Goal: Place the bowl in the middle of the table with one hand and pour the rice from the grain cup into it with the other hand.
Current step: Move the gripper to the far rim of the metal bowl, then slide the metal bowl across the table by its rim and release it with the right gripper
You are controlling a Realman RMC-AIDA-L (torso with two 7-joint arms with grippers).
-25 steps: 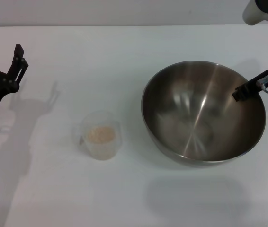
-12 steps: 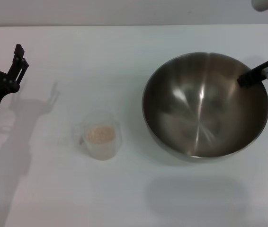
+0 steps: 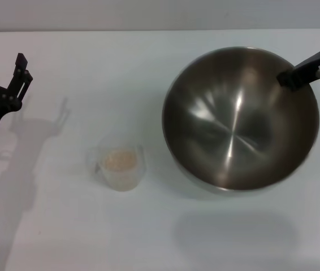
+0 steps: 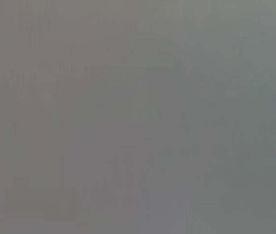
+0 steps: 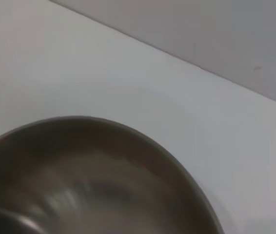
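Note:
The steel bowl (image 3: 233, 130) is at the right of the white table (image 3: 103, 73), raised off it and tilted, its shadow below. My right gripper (image 3: 289, 77) is shut on the bowl's far right rim, one dark finger inside the wall. The right wrist view shows the bowl (image 5: 79, 185) from close by over the table (image 5: 55, 58). The grain cup (image 3: 120, 169) stands left of the bowl, apart from it, with rice (image 3: 119, 160) inside. My left gripper (image 3: 0, 65) is open and empty at the far left, well away from the cup.
The table's far edge (image 3: 148, 30) meets a grey wall. The left wrist view shows only plain grey. Bare tabletop lies between the cup and my left arm, and along the front.
My right gripper has lifted the bowl and drawn it up and away from me; the bowl looks larger and tilted. The cup and my left arm have not moved.

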